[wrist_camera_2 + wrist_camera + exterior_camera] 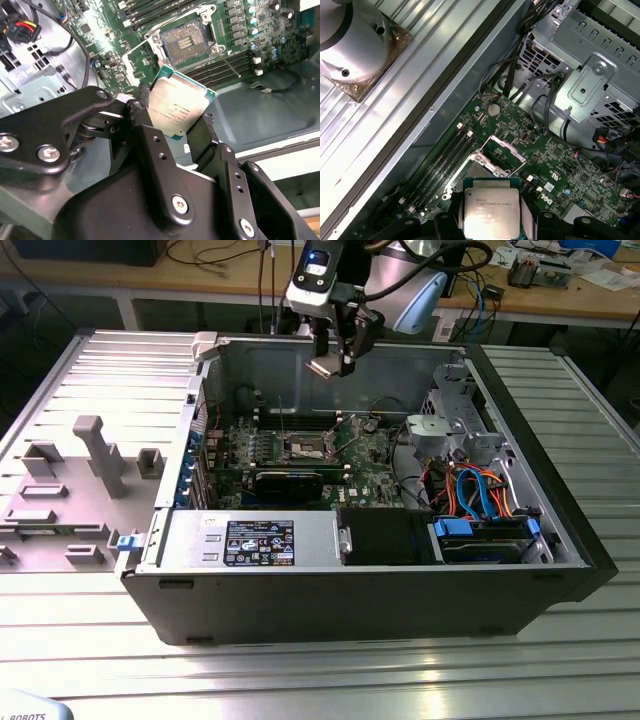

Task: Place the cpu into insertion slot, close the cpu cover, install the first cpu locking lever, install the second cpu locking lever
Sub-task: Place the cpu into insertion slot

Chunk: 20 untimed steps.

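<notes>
While the pincer (175, 111) grips the cpu (491, 212) by two opposite edges, both hang above the open computer case (350, 600).
At the exterior view's left of the case, a grey fixture block (95, 455) lies on the counter (300, 680); inside the case the motherboard (250, 450) shows the insertion slot (189, 42) uncovered, contacts bare, the cpu well above it; toward its end at the exterior view's right sit orange and blue cables (478, 490).

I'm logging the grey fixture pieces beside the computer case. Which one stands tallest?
The upright post with the wider cap, on the exterior view's left of the case. It rises well above the low blocks around it.
</notes>
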Each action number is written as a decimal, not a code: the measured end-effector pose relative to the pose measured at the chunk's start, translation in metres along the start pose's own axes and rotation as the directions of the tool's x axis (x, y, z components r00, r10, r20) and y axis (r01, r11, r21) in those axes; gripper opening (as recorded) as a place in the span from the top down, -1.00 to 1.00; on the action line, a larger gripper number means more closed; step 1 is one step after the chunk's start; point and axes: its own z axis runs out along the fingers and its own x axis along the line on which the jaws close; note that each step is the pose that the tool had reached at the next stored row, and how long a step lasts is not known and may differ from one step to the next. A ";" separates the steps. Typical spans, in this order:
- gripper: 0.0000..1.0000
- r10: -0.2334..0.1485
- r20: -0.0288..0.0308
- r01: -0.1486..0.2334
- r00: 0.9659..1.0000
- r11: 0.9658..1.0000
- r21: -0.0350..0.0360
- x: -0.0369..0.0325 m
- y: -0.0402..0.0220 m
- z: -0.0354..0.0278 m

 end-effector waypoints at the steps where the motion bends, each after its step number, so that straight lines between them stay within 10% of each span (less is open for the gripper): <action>1: -0.08 0.009 0.001 -0.009 1.000 1.000 0.000 0.0000 0.0000 0.0000; 11: -0.08 0.138 0.012 -0.138 0.990 0.990 -0.002 0.0000 -0.0002 0.0012; 20: -0.08 0.146 0.012 -0.146 0.989 0.989 -0.003 0.0000 -0.0002 0.0012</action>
